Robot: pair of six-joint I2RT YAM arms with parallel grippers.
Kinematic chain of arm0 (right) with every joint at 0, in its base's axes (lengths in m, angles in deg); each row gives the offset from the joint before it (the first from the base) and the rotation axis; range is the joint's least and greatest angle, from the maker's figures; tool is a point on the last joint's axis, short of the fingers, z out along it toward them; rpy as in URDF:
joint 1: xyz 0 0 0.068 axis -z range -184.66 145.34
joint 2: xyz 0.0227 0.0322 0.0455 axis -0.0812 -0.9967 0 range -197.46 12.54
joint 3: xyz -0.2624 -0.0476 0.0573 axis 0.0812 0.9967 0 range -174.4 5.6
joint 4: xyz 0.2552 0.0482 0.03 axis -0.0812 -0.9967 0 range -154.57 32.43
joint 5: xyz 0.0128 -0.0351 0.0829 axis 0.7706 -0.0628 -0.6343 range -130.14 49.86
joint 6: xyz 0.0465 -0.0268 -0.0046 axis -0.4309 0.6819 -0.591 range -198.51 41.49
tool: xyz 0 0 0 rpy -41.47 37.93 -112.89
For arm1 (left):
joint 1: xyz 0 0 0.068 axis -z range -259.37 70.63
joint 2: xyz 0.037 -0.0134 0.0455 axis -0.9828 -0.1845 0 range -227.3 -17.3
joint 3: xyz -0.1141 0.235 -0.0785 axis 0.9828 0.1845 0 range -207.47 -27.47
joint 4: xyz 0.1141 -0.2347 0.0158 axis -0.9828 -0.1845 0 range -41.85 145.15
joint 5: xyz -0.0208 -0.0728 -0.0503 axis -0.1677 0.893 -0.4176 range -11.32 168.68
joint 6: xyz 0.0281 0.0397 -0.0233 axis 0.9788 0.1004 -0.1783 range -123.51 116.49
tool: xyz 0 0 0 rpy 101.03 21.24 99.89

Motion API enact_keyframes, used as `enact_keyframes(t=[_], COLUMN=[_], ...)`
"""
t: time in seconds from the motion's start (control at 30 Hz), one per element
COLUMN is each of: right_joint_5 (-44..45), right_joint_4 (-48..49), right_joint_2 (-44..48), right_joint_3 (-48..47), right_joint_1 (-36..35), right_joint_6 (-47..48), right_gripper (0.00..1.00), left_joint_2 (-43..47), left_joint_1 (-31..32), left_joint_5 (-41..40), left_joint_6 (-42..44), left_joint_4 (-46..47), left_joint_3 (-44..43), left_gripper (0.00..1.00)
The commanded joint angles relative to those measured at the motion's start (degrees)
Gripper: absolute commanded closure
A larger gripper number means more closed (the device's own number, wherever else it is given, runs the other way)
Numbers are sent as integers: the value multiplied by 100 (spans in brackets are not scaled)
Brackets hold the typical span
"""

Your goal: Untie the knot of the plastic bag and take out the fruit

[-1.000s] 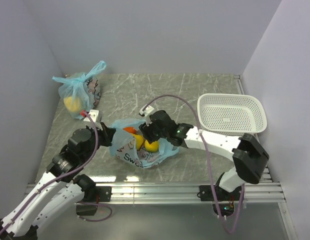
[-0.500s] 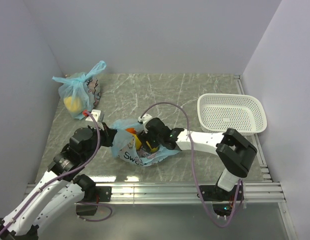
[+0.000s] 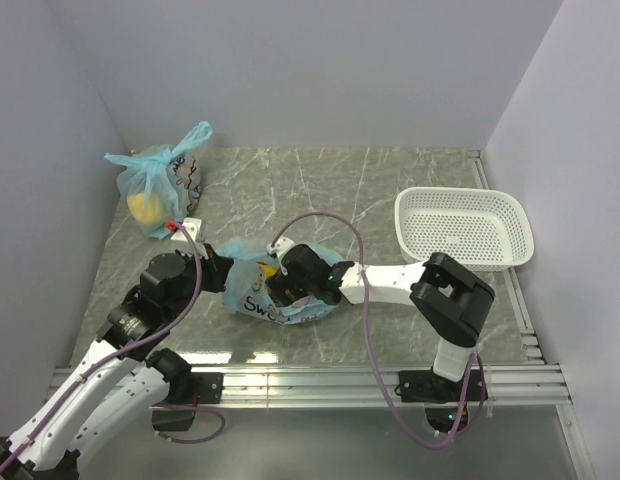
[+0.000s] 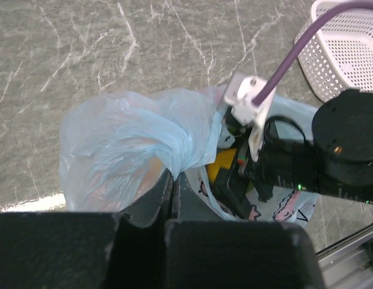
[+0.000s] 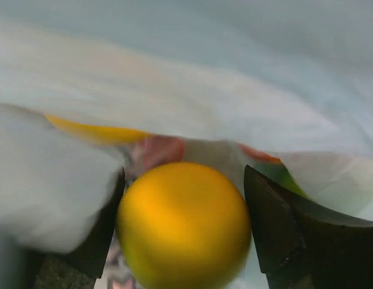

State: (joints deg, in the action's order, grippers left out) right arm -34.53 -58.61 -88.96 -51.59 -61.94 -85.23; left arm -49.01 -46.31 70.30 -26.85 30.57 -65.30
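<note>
In the right wrist view the film of the plastic bag [image 5: 192, 78] is one big blur across the top. A yellow fruit [image 5: 183, 226] sits between the jaws of the right gripper [image 5: 185, 218]. It is cut off at the bottom edge, and we cannot tell if the jaws squeeze it. From above, those jaws show in the open bag, but nearly all the other fruit is hidden. In the left wrist view the basket [image 4: 349, 54] is cut off at the upper right.
</note>
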Motion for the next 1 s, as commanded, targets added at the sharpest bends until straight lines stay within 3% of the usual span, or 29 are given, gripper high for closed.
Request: enact_keyframes(t=[0.0,0.2,0.3,0.33,0.37,0.43,0.5,0.57,0.87,0.97], right_joint_5=[-173,-271,-60,-42,-42,-190,-279,-375,-684,-158], right_joint_4=[-608,-915,-881,-854,-837,-845,-811,-749,-109,295], right_joint_2=[155,657,552,517,473,533,709,1111,2835,3074], right_joint_3=[208,331,366,358,358,305,314,357,515,665], right_joint_1=[-117,-144,-135,-143,-152,-152,-161,-170,-117,-56], right_joint_6=[214,619,619,619,619,619,602,602,619,444], right_gripper=[12,11,21,28,46,72,86,93,98,98], left_joint_2=[-55,-82,-90,-90,-90,-90,-90,-99,-196,-178], left_joint_1=[-62,-98,-115,-124,-133,-142,-133,-150,-238,-273], left_joint_5=[117,153,170,179,179,179,170,153,196,354], left_joint_6=[101,101,110,118,118,110,101,101,74,66], left_joint_4=[190,208,208,217,208,208,208,208,208,234], left_joint_3=[12,21,12,12,12,21,29,21,-14,-6], left_gripper=[100,100,99,99,99,99,100,99,99,99])
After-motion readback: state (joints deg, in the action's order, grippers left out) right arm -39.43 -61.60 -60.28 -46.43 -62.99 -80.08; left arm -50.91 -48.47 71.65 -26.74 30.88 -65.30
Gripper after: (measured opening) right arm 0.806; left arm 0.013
